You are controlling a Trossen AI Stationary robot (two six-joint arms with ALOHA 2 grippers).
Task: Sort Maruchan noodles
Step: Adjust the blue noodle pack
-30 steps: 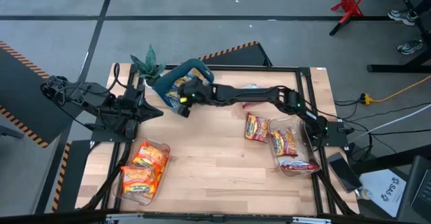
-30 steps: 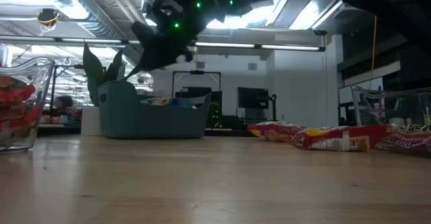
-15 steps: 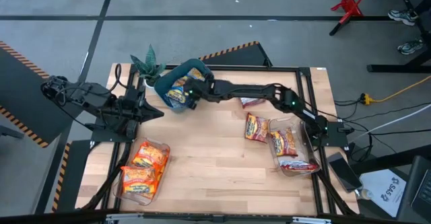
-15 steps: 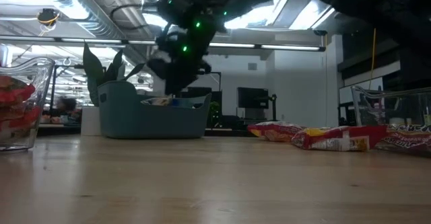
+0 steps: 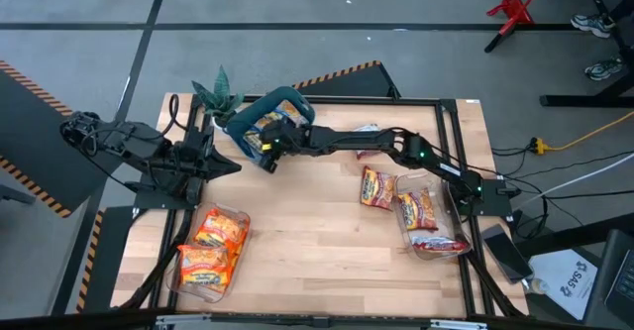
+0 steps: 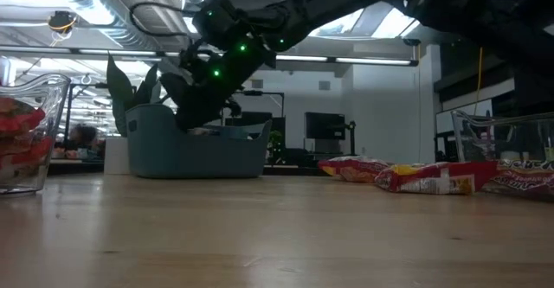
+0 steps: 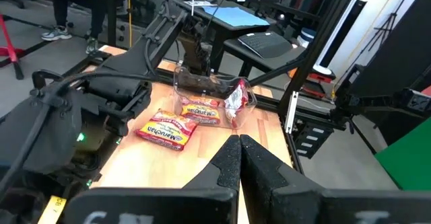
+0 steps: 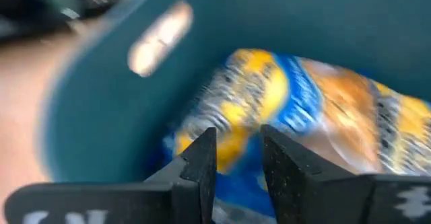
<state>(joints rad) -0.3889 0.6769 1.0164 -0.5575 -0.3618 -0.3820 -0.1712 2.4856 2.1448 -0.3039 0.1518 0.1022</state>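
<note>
Reaching into teal bin (image 5: 287, 100), right pincer (image 8: 237, 150) w/ tips apart over blue-yellow packet (image 8: 283, 103).

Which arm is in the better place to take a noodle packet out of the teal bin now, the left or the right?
The right. Its gripper is already at the teal bin, fingers open just above a blue and yellow packet. The left gripper waits shut beside the bin at the table's left edge.

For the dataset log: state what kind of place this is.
Probably a robotics lab or workshop: exposed ceiling ducts, computer monitors behind the table, hazard-striped floor tape, and the right end effector over a teal bin.
</note>
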